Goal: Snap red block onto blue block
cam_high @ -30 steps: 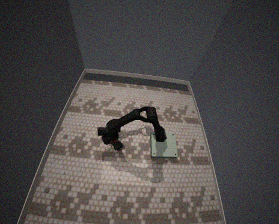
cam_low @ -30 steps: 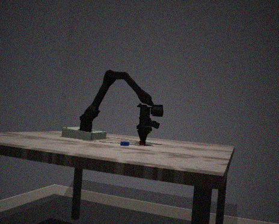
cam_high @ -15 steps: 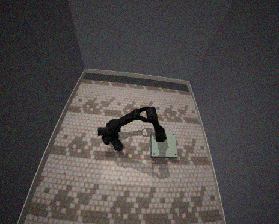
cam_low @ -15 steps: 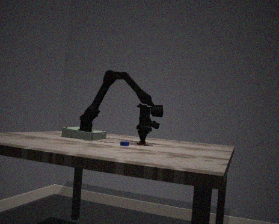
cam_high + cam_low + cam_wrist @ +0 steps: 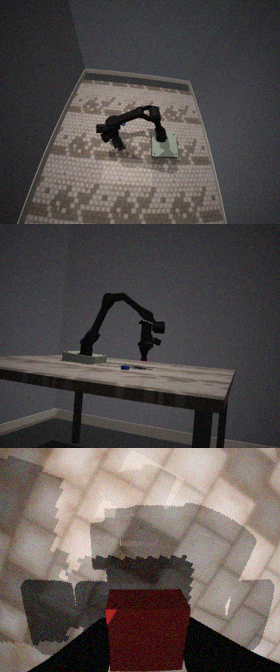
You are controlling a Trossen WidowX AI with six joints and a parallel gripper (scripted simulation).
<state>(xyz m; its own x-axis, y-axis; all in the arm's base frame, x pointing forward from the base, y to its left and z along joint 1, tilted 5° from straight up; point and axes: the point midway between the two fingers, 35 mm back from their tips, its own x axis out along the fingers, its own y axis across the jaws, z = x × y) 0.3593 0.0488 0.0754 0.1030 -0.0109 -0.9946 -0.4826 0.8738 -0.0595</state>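
- The counter (image 5: pixel 127 177) (image 5: pixel 181 383) is carrying the arm's pale green base plate (image 5: pixel 173 150) (image 5: pixel 99 359) and the blocks' work area.
- The arm (image 5: pixel 128 115) (image 5: pixel 101 315) is arching out from that plate, with its wrist pointing downward.
- The jaws (image 5: pixel 143 358) are standing partly open, closed on the red block, with one finger bearing on each of two opposite sides.
- The red block (image 5: pixel 142 359) (image 5: pixel 147 638) is hanging just above the counter, looking level between the fingertips. It is probably behaving as a light, stiff plastic part: unlikely to crush, but its smooth faces may be slipping or pivoting under a hard push.
- Grip location: the two opposite side faces are the suitable place, leaving the underside free for mating. The present hold is meeting this requirement.
- The blue block (image 5: pixel 123 124) (image 5: pixel 125 367) is resting on the counter, apart from the red block and nearer the exterior view. It is likely light enough to slide if contacted off-centre; the next move is calling for alignment above it, then a straight downward press.
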